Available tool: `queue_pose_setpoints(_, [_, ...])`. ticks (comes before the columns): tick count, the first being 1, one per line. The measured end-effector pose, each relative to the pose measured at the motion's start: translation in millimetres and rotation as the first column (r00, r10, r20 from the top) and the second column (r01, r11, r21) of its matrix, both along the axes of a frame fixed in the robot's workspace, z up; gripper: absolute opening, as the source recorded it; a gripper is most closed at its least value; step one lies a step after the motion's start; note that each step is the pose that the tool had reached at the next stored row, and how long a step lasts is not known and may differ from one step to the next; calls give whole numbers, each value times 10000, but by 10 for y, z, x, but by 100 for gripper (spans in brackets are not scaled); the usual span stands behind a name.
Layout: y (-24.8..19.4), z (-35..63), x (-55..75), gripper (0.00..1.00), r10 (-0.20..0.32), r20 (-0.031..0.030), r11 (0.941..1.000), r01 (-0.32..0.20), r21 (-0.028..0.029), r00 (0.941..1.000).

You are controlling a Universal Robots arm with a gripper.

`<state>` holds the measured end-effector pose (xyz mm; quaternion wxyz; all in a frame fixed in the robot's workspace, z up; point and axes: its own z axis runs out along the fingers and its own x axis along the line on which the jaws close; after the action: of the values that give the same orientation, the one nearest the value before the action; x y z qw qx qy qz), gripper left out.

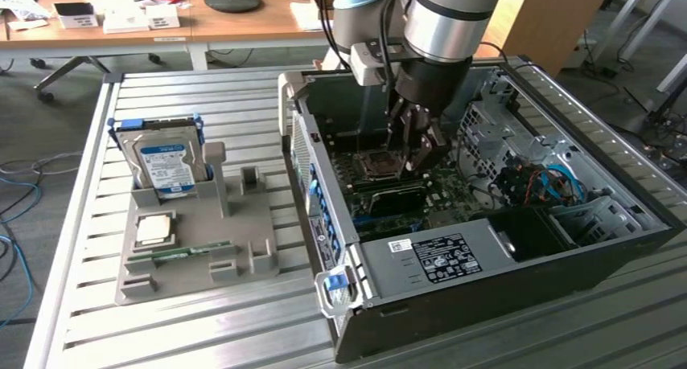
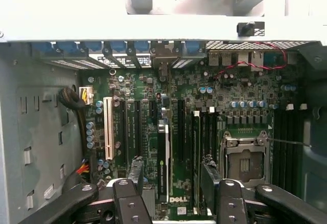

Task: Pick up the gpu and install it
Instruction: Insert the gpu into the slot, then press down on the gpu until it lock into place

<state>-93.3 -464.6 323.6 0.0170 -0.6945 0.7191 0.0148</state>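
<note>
gpu stands on edge in a motherboard slot, parallel to neighbouring slots, between wide-open, empty gripper fingers.

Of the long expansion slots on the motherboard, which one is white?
The outermost slot, nearest the bare grey case wall and the black cable bundle. The other long slots beside it are all black.

The arm's hand is reaching down into the open computer case, its fingers standing apart above the motherboard; what lies between them is hard to tell. On the counter toward the exterior view's left, a grey tray is carrying an upright hard drive, a processor chip and a memory stick.
</note>
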Motion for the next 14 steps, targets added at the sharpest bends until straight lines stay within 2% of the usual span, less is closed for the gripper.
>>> queue_pose_setpoints(14, [0,26,0,57,0,1,10000,0,2,10000])
